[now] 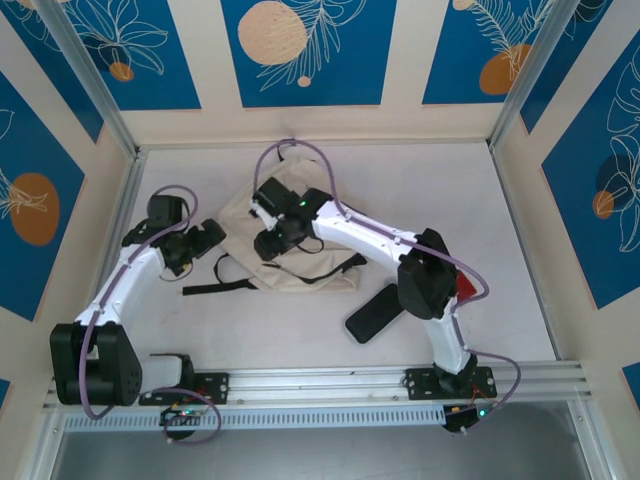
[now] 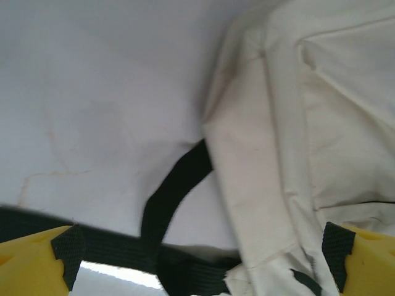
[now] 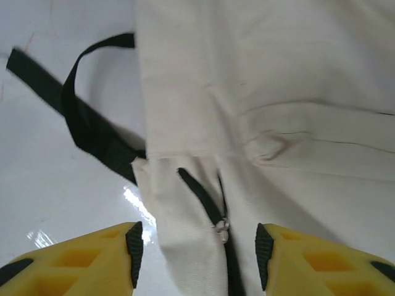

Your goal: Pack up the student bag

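The right arm reaches across the student bag and covers its upper half from above, and both wrist views cut the bag off at their edges. A red thing beside that arm's elbow is mostly hidden and cannot be made out. The left wrist view is clear enough that seams and trim can be read there.

The bag lies flat in the middle of the desk, with a black strap stretched out from its lower left corner. The left fingers stand spread wide, released and holding nothing. The bag's cream cloth is near the right-hand finger, and a loop of strap crosses the gap between the two. The right fingers are half spread over the bag and straddle a fold that carries the zipper. Bare desk shows between one pad and the cloth, so nothing is pinched.

Counted: one bag, two pairs of fingers, one red thing, and one flat black oblong lying just off the bag's lower right corner.
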